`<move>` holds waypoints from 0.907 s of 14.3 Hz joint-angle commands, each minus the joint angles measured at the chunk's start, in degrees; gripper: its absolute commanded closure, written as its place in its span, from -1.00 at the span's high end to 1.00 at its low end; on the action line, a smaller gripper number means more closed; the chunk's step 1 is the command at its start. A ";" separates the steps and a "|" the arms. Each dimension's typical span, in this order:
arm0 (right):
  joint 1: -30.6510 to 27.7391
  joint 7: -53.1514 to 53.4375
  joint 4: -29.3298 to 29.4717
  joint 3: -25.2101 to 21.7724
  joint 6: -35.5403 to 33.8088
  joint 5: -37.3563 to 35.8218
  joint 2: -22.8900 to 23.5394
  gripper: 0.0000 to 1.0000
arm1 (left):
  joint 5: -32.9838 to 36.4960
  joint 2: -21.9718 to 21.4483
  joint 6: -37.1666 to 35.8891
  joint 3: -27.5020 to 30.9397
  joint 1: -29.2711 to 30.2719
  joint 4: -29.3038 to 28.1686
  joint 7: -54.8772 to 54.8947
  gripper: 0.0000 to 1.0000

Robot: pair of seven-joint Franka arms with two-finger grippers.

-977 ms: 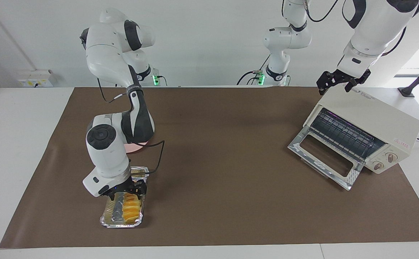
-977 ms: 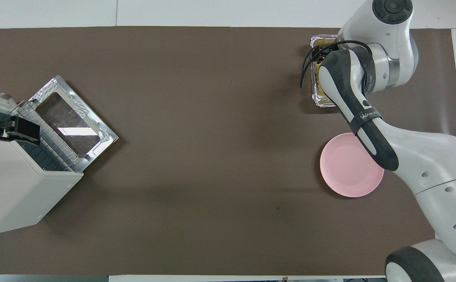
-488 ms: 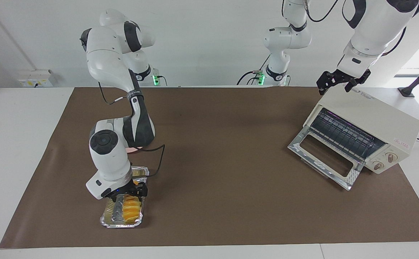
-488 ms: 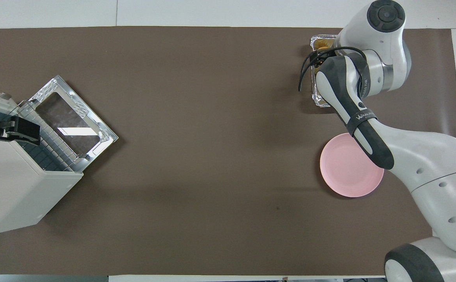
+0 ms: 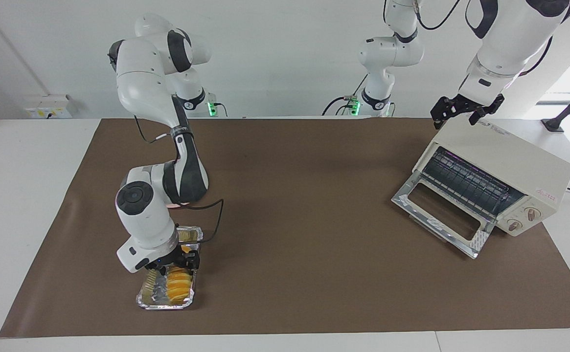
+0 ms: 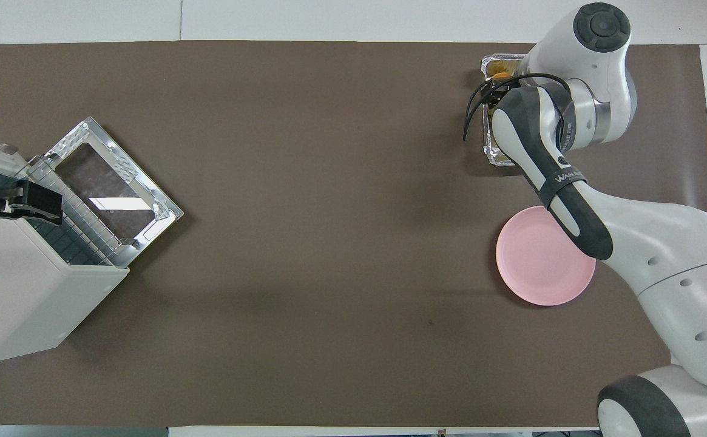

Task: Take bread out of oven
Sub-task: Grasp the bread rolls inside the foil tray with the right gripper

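Observation:
The bread (image 5: 179,286), a golden ridged loaf, lies in a shiny foil tray (image 5: 144,299) toward the right arm's end of the table, outside the oven. My right gripper (image 5: 172,266) is down in the tray at the loaf. In the overhead view the right arm covers most of the foil tray (image 6: 494,156). The cream oven (image 5: 505,151) stands at the left arm's end with its glass door (image 5: 441,215) dropped open and its wire rack (image 5: 466,181) bare. My left gripper (image 5: 463,113) hangs open just above the oven's top.
A round pink plate (image 6: 541,261) lies nearer to the robots than the foil tray, partly under the right arm. A brown mat (image 5: 304,205) covers the table. The oven's (image 6: 19,297) open door (image 6: 110,194) juts toward the table's middle.
The right arm has shifted a little and its gripper has sunk lower onto the loaf in the tray. The left arm, oven and plate have not moved.

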 commanded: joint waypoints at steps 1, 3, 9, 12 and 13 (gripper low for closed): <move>-0.73 0.49 -1.87 0.75 2.12 1.62 -0.28 -0.34 | -0.86 -1.46 -0.33 -0.24 0.73 -1.23 0.08 1.00; -0.73 0.40 -3.27 0.66 3.61 1.53 -0.63 -1.00 | -0.86 -1.46 -0.42 -0.24 0.73 -1.23 0.17 1.00; -1.44 -0.48 -2.49 0.58 -3.83 0.39 -4.66 -1.00 | -0.86 -1.46 -0.42 -0.24 0.73 -1.23 0.08 1.00; -1.26 -0.48 -2.66 0.66 -10.59 0.82 -10.01 -1.00 | -0.86 -1.46 -0.42 -0.24 0.73 -1.23 0.08 1.00; -1.09 -0.39 -3.10 0.66 -12.71 0.82 -12.38 -1.00 | -0.86 -1.46 -0.42 -0.24 0.73 -1.23 0.17 1.00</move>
